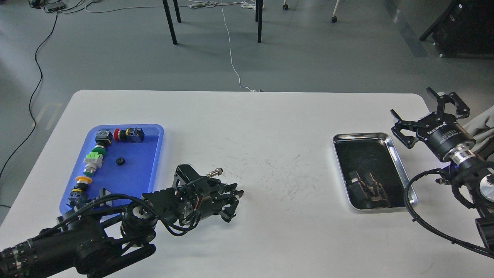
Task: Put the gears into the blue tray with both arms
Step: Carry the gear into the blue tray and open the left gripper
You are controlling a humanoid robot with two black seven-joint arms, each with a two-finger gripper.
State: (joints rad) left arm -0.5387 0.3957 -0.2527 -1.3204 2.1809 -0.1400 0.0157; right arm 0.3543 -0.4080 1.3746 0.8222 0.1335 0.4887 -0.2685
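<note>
At nine o'clock on the table [247, 127], you have one gear [120, 161] lying in the blue tray [152, 170] beside the switches [94, 160]. Your left gripper [231, 204] sits just off the tray's four o'clock corner; its jaws are nearly closed. Your right gripper [424, 116], at three o'clock, is spread wide, empty.

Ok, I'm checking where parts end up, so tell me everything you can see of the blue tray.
The blue tray is a flat, bright-blue rectangle with rounded corners and a low raised rim; it looks like plastic. It lies flat on the left part of the white table. Push-button switches line its left side and far end, and one small black gear sits on its bare middle. The left arm covers its near edge, so that part cannot be seen.
</note>
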